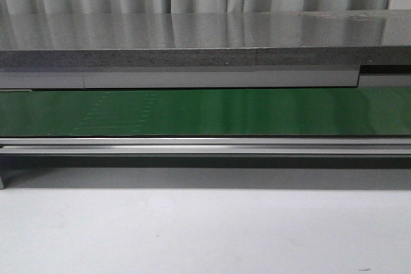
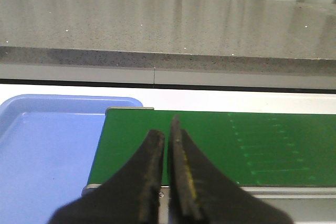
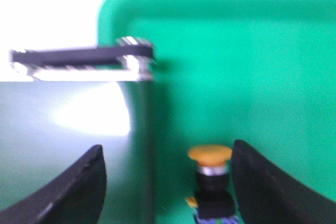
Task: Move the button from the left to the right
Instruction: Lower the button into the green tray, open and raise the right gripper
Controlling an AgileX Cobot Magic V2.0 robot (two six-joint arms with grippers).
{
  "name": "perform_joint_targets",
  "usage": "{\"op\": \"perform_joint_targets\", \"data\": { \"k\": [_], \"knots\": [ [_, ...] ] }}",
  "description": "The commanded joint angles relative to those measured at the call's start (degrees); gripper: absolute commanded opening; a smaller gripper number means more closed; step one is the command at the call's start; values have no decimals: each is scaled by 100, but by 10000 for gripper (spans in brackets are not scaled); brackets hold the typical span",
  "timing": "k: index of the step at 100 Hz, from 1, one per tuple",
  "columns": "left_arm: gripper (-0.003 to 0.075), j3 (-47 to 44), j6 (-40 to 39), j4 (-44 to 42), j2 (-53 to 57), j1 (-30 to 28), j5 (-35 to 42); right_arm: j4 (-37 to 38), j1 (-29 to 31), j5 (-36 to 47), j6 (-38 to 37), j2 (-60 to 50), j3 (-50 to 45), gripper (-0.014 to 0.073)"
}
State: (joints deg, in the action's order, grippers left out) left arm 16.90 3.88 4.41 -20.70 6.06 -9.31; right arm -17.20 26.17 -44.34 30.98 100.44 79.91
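Right gripper [image 3: 167, 182] jaws apart, button [image 3: 210, 182] on its side below them inside green tray [image 3: 252, 51]. Left gripper [image 2: 169, 145] closed, empty.

belt top [image 1: 205, 112]: bare green surface in the front view, room to pass along its whole length
behind belt: grey stone ledge [image 1: 192, 43] stands higher, walls off the far side
green tray [image 3: 273, 56]: button [image 3: 210, 174] on its side below the spread right gripper [image 3: 168, 182] fingers, belt's end frame [image 3: 84, 59] just beside
blue tray [image 2: 47, 150]: butts against the belt's left end
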Motion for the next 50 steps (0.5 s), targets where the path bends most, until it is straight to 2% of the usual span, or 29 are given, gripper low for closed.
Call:
{"op": "perform_joint_targets", "data": {
  "k": [1,25,50],
  "knots": [
    [5,160,-35,39,-23,45,502,-233,-247,308,31,-554,179,474],
    [5,160,-35,39,-23,45,502,-402,-1101,789,31,-1333,-242,474],
    [5,160,-35,39,-23,45,502,-715,-1899,2367,31,-2648,-1864,474]
  ]
}}
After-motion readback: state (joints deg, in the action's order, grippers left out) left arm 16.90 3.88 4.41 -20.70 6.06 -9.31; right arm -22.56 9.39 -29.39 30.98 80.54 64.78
